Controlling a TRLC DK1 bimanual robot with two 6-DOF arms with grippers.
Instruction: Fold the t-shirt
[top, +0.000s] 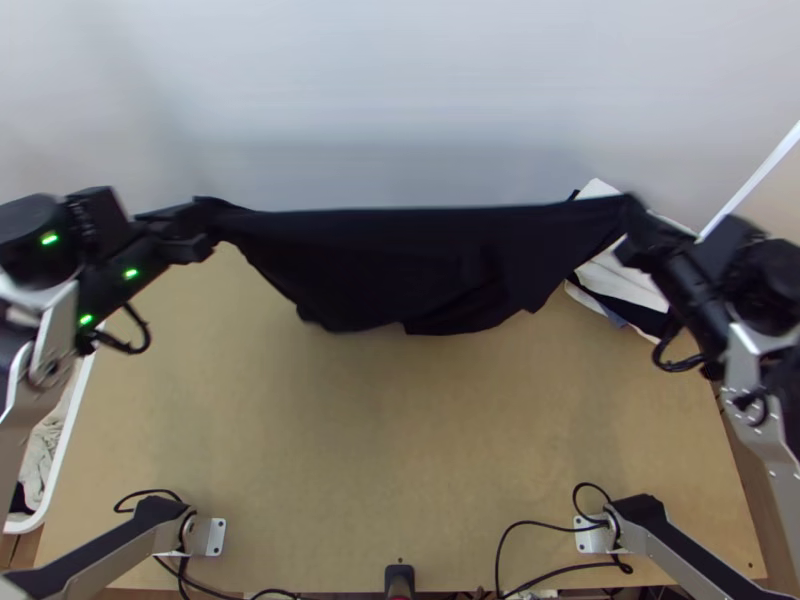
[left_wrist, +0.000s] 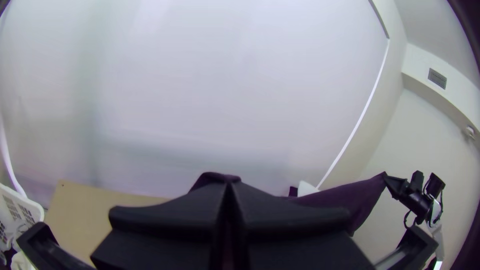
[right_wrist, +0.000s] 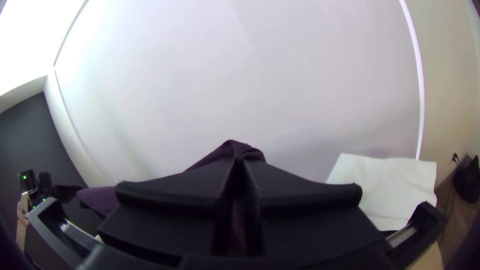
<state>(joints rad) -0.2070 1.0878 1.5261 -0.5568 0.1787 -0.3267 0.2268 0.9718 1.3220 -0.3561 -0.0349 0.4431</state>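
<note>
In the top view the black t-shirt (top: 400, 260) hangs stretched between both grippers, its upper edge nearly straight and its lower edge uneven. My left gripper (top: 205, 225) is shut on its left end, my right gripper (top: 632, 225) on its right end. The left wrist view has the left gripper (left_wrist: 229, 187) closed over a bit of the shirt (left_wrist: 345, 200), which runs off toward the other arm. In the right wrist view, cloth (right_wrist: 235, 149) pokes out past the tips of the right gripper (right_wrist: 241, 165), also shut.
A pile of white and dark cloths (top: 625, 275) lies at the table's right side, beneath the right arm. A white basket (top: 62, 440) with cloth in it stands at the left edge. Bare wooden table (top: 400, 430) stretches in front of the shirt.
</note>
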